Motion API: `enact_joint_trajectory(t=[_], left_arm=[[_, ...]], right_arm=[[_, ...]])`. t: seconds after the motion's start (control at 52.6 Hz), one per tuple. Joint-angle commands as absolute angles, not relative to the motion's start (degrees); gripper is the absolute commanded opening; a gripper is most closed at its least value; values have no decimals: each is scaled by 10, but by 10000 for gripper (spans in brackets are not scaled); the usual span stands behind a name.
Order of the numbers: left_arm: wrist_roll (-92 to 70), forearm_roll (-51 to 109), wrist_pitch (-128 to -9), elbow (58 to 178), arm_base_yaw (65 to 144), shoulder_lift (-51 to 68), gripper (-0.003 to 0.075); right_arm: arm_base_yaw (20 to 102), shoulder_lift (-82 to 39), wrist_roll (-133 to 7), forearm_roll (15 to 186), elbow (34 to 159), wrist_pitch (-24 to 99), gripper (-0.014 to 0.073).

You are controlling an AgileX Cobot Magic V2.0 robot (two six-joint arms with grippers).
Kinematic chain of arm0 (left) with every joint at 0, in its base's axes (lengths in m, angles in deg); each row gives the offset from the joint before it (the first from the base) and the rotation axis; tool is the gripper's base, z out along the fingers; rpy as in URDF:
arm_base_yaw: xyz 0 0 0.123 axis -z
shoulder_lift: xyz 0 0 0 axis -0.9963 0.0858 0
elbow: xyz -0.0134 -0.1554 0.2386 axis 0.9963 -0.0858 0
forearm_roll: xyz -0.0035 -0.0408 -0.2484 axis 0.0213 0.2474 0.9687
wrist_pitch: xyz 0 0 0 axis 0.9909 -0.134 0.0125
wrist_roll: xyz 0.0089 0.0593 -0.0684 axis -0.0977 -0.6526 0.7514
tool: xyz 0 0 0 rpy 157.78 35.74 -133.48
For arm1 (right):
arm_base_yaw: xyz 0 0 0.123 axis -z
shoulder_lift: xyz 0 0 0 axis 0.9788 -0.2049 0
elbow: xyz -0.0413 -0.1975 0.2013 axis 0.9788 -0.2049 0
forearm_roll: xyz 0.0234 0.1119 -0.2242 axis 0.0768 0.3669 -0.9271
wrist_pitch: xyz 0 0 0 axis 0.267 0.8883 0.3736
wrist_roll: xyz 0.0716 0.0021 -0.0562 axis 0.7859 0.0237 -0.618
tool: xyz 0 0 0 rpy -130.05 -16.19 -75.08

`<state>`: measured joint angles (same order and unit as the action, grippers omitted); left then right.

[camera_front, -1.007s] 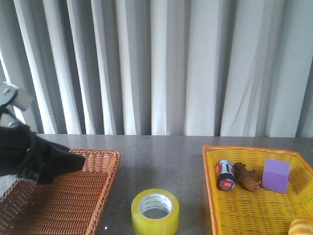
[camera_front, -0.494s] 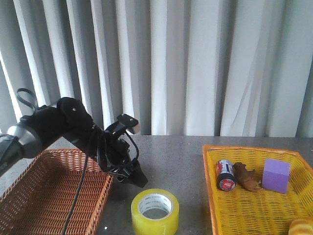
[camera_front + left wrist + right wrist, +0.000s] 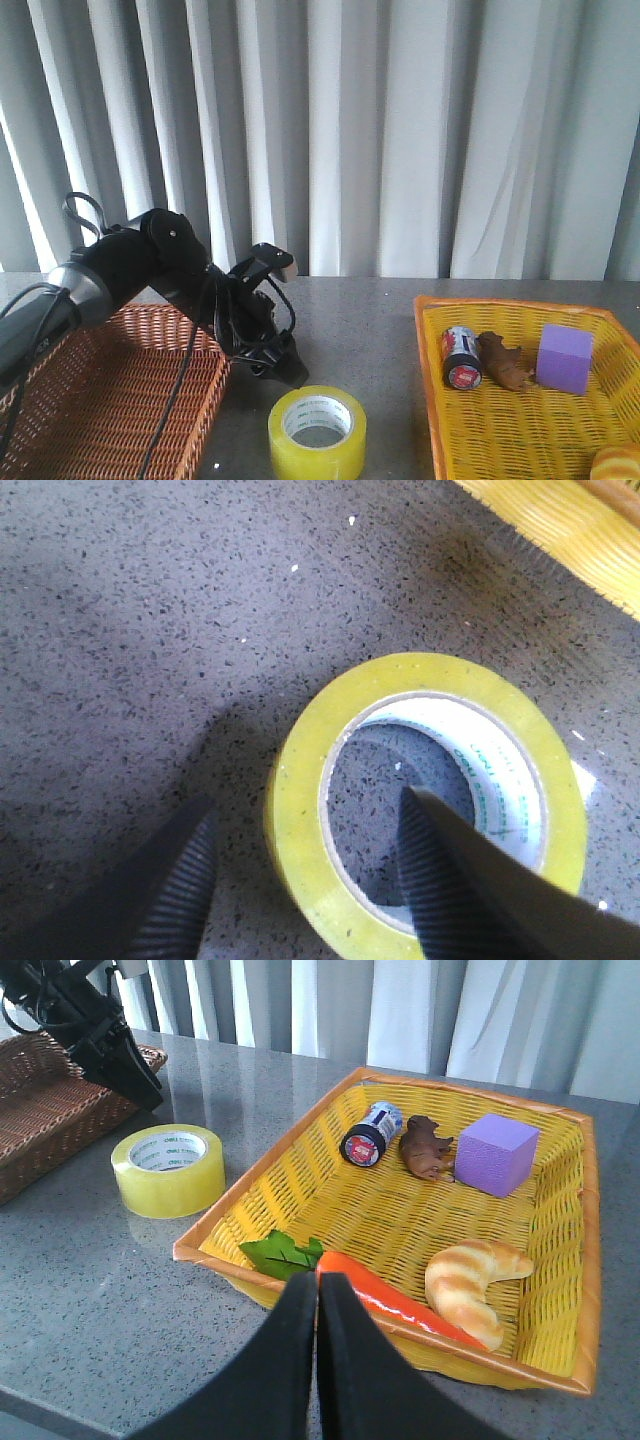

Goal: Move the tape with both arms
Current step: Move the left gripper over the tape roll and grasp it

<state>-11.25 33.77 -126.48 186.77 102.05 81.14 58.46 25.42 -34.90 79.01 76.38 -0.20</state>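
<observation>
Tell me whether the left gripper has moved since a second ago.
Yes. The left gripper has swung from over the brown basket rightward and down, toward the tape.

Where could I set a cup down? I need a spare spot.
Bare grey table lies between the brown basket and yellow basket, behind the tape. The yellow basket's far end is crowded.

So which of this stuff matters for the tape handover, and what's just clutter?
Matters: tape, left gripper, right gripper.

Clutter: brown basket, yellow basket, can, purple cube, brown animal, croissant, carrot.
</observation>
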Motion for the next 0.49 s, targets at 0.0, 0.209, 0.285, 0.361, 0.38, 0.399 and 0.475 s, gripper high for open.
enact_joint_trajectory(t=[0.0, 0.209, 0.285, 0.361, 0.38, 0.399, 0.475], left_arm=[[-107, 355, -1260, 1885, 1033, 793, 398], [-106, 315, -1249, 1885, 1047, 824, 398], [-95, 315, -1254, 1885, 1046, 831, 396], [-86, 315, -1258, 1885, 1046, 834, 382], [-86, 315, -1258, 1885, 1046, 834, 372], [-86, 315, -1257, 1885, 1046, 834, 364], [-87, 317, -1254, 1885, 1046, 830, 307]], right_arm=[[587, 242, -353, 785, 776, 41, -5], [587, 242, -353, 785, 776, 41, -5], [587, 242, -353, 785, 776, 41, -5], [587, 242, -353, 785, 776, 41, -5], [587, 242, -353, 785, 776, 41, -5], [587, 242, -353, 785, 776, 41, -5], [587, 242, -353, 785, 776, 41, -5]])
